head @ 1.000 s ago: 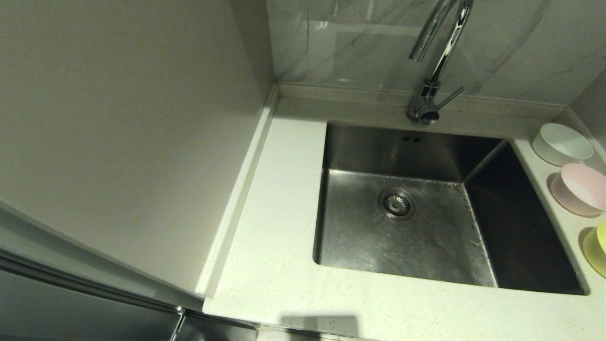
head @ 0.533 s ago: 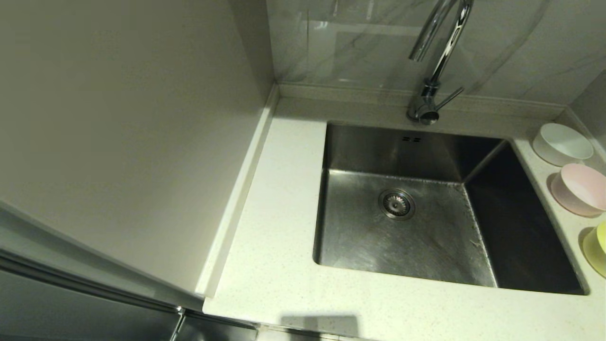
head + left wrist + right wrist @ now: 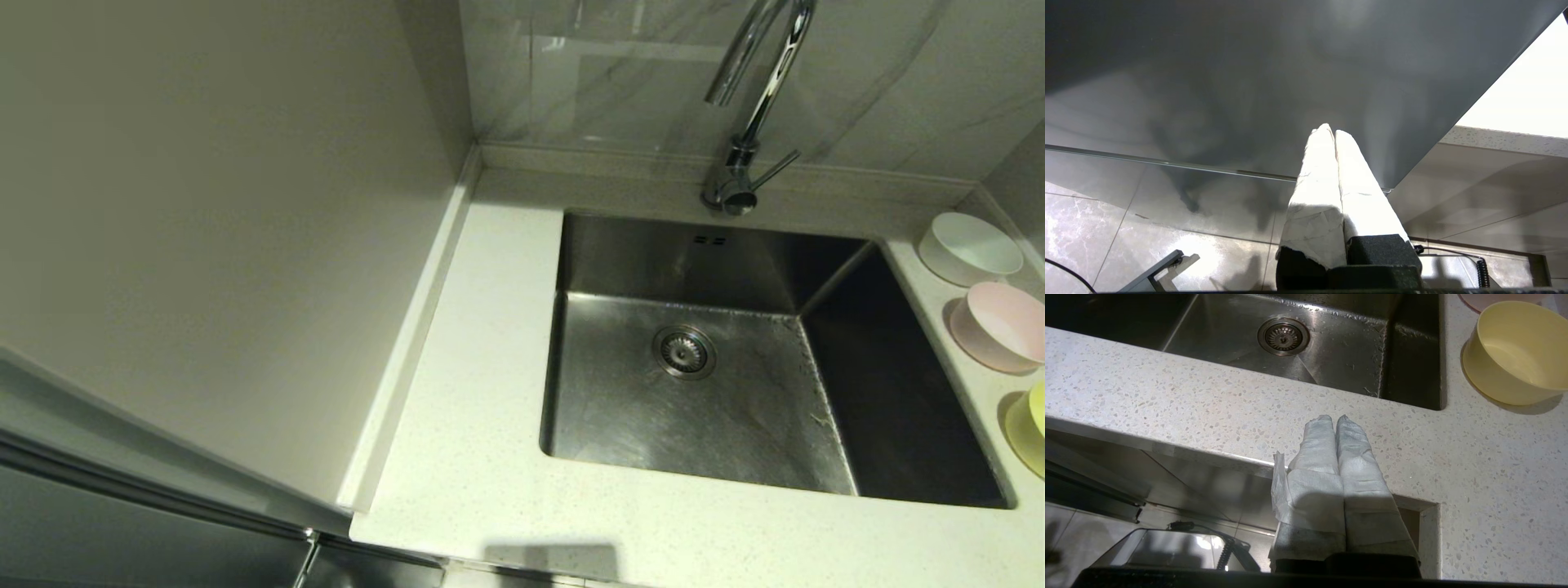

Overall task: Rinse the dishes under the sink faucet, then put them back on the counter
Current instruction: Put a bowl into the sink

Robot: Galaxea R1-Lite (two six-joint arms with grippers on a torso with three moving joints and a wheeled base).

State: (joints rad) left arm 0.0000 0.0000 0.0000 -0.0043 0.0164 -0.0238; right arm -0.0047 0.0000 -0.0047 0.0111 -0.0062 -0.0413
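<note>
Three bowls in a row along the counter's [image 3: 473, 457] right edge beside the sink [image 3: 694, 392]: white bowl [image 3: 970, 247], pink bowl [image 3: 998, 325], yellow bowl [image 3: 1515, 351]. Nearer to right gripper [image 3: 1336, 418], fingers together, low at front edge. Left gripper [image 3: 1330, 130] likewise closed, parked below.

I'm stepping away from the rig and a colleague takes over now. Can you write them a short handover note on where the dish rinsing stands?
Left gripper: shut, empty, parked low in front of a grey cabinet panel.
Right gripper: shut, empty, at the counter's front edge, near the yellow bowl.
Dishes: white bowl, pink bowl and yellow bowl sit in a row on the counter along the right side of the sink.
Sink basin holds nothing; no water is running from the faucet.
Done: nothing visible yet.
Left: pick up each bowl, rinse it under the faucet, set it back on the counter.
</note>
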